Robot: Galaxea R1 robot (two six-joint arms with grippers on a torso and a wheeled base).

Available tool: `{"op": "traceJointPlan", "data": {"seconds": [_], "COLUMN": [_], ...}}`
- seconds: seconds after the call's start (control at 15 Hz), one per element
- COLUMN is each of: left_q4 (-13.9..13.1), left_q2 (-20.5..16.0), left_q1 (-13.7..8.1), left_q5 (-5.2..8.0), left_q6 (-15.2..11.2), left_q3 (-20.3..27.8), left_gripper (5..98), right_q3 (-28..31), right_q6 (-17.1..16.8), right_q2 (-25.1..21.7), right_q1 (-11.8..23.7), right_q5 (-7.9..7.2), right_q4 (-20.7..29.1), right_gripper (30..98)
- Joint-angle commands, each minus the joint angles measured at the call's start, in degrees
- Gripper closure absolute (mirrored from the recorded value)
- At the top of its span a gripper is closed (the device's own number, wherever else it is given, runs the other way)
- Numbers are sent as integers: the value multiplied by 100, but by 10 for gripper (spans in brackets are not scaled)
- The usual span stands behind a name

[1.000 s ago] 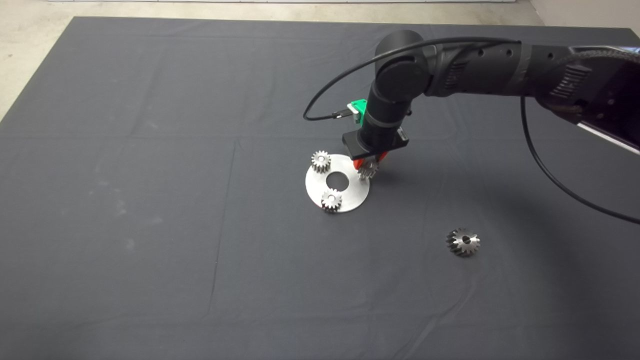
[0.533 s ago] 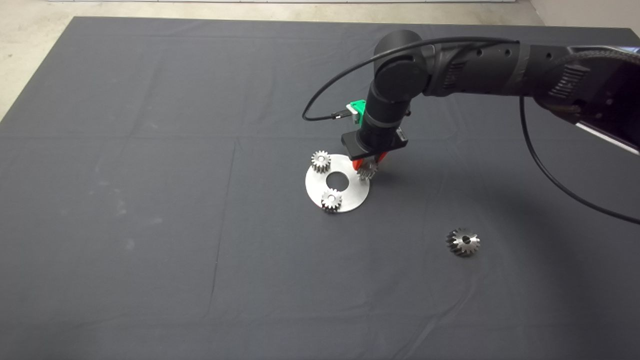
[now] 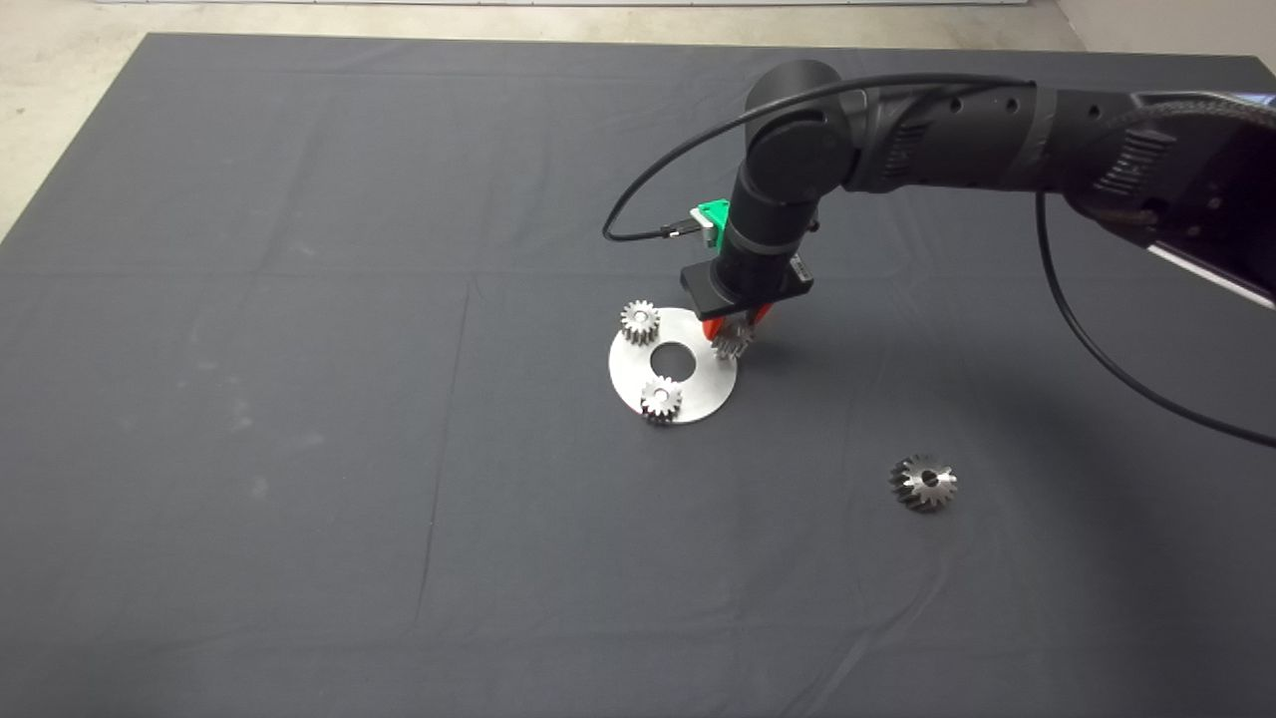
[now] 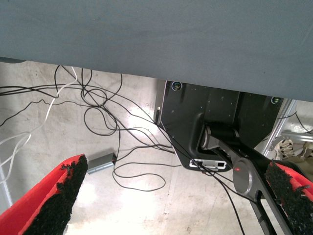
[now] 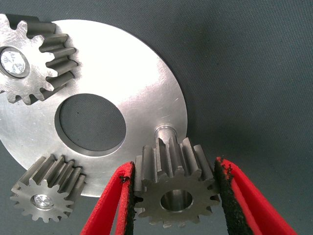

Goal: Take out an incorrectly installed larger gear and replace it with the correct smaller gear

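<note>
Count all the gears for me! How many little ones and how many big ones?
Small straight-toothed gears: 3, namely two on the round plate at and, plus the smaller gear in the right gripper.
Big slanted-tooth gears: 1, the larger gear on the mat.
Total: 4 gears.

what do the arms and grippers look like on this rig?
Right arm: black, round joints, vent slots, a loose black cable looping along it, green bracket and black block at the wrist. Right gripper: two red fingers with rough black pads. Left gripper: the same red fingers and worn black pads; its arm is out of view.
</note>
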Motion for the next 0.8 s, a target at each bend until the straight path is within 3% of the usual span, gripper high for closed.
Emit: {"op": "traceJointPlan", "data": {"seconds": [0.0,0.4,0.73], "left_q4": [-71,-72,-69], "left_q2": [12,3,8], "left_q1": [-10,-10,-10], "left_q5": [157,157,157], "left_q6": [21,21,21], "left_q3": [56,56,65], "left_gripper": [93,93,93], "right_q3": [27,54,45], "right_q6": [-14,3,-14], "right_q2": [33,-3,-20], "right_q1": [146,-329,-319], "right_q5": [-674,-674,-674], "right_q4": [197,162,162], "right_gripper": [910,910,909]}}
